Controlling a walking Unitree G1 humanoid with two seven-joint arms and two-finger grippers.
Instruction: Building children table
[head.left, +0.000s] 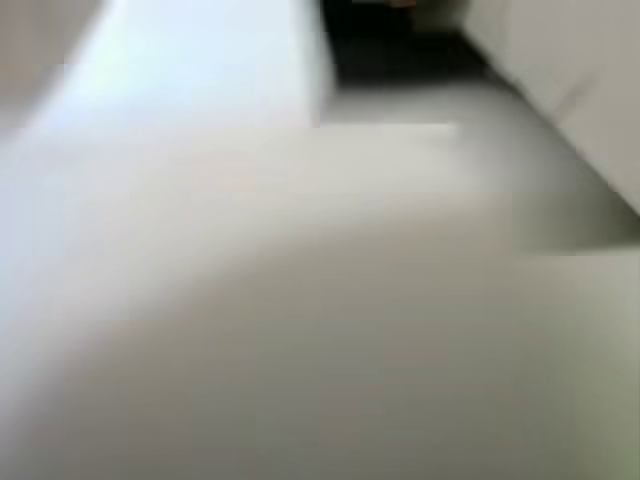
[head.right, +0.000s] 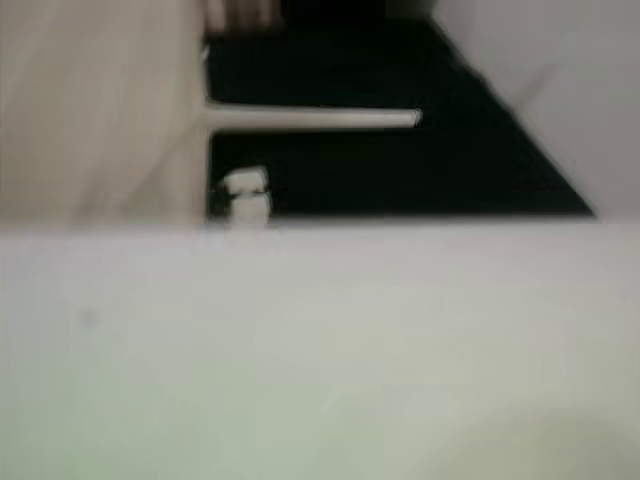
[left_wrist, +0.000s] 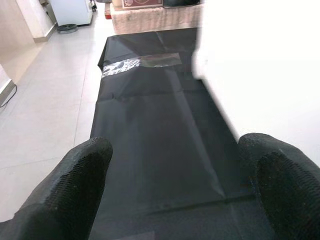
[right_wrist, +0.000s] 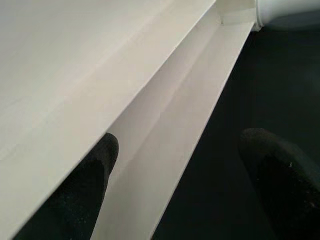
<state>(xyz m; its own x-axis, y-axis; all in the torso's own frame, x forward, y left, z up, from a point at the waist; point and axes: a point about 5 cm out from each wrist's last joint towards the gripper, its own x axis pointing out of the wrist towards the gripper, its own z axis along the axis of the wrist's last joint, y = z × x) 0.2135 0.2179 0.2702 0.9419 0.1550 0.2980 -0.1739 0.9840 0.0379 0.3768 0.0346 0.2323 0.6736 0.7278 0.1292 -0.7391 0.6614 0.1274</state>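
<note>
White table leg (head.right: 310, 119) lies horiz over black mat (head.right: 400, 170).

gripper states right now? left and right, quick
Left gripper: open, holding nothing, over the black mat.
Right gripper: open, holding nothing, fingers astride the edge of the white table panel.

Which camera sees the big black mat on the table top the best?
The left wrist view: the black mat stretches sharply across the table top, creases visible, beyond the open left gripper. The right eye view shows it as a blurred dark patch, and the right wrist view shows a dark strip beside the white panel.
</note>
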